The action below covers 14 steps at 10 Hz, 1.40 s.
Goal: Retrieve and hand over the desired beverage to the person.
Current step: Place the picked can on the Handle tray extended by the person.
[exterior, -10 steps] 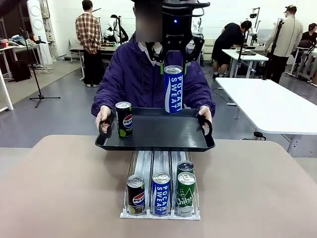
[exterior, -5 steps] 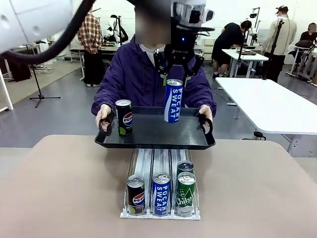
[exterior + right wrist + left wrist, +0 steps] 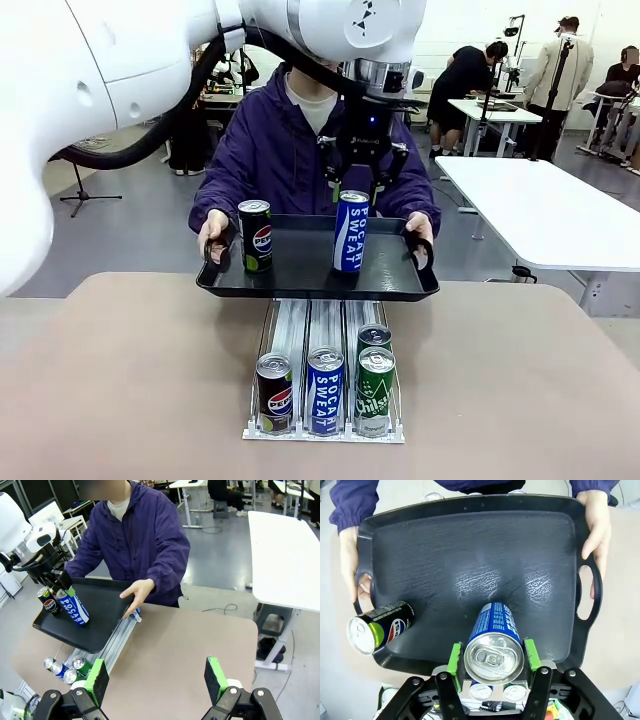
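Delivery is nearly done: the person holds a black tray over the desk; the left pincer grips the Pocari Sweat can by its top, base at the tray. Next comes release and a straight lift. The right pincer hangs wide, empty.

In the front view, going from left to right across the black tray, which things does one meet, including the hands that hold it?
The person's hand on the left handle → Pepsi can → Pocari Sweat can, gripped at its top by the left pincer → the person's hand on the right handle.
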Available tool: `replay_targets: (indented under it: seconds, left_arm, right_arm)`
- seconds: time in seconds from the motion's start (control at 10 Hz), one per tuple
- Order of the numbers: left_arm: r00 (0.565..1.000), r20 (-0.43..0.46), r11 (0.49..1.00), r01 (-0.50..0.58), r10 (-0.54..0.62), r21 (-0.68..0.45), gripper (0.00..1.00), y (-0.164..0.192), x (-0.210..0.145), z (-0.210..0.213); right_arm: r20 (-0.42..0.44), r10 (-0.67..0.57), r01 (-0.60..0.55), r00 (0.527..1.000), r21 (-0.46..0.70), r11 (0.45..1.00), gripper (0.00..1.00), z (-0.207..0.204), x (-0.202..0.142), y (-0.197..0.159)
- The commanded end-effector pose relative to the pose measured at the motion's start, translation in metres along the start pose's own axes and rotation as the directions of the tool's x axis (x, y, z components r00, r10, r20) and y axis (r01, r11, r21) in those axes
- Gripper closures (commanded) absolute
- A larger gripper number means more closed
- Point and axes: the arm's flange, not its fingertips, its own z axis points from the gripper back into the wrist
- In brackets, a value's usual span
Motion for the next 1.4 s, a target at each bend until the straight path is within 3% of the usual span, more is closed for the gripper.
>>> replay_targets:
  seconds: [0.0, 0.1, 0.9, 1.1, 1.3]
  left_arm:
    - [0.998, -0.053, 1.0, 0.018, -0.018, -0.004, 0.42, -0.01, 0.016, 0.022]
    - [0.998, -0.069, 1.0, 0.014, -0.014, 0.002, 0.03, -0.01, 0.018, 0.02]
    - [0.995, -0.082, 0.998, 0.061, -0.06, 0.007, 0.0, 0.003, 0.002, 0.034]
    - [0.99, -0.083, 0.993, 0.114, -0.115, -0.008, 0.0, 0.043, -0.025, 0.027]
    - [0.979, -0.08, 0.983, 0.184, -0.185, -0.025, 0.0, 0.109, -0.071, -0.002]
  right_arm:
    - [0.002, -0.002, 0.002, 1.0, 0.02, 1.0, 0.0, -0.003, 0.0, 0.0]
    - [0.002, -0.002, 0.002, 1.0, 0.02, 1.0, 0.0, -0.003, 0.0, 0.0]
    - [0.002, -0.002, 0.002, 1.0, 0.02, 1.0, 0.0, -0.003, 0.0, 0.0]
    - [0.002, -0.002, 0.002, 1.0, 0.02, 1.0, 0.0, -0.003, 0.0, 0.0]
    - [0.002, -0.002, 0.002, 1.0, 0.02, 1.0, 0.0, -0.003, 0.0, 0.0]
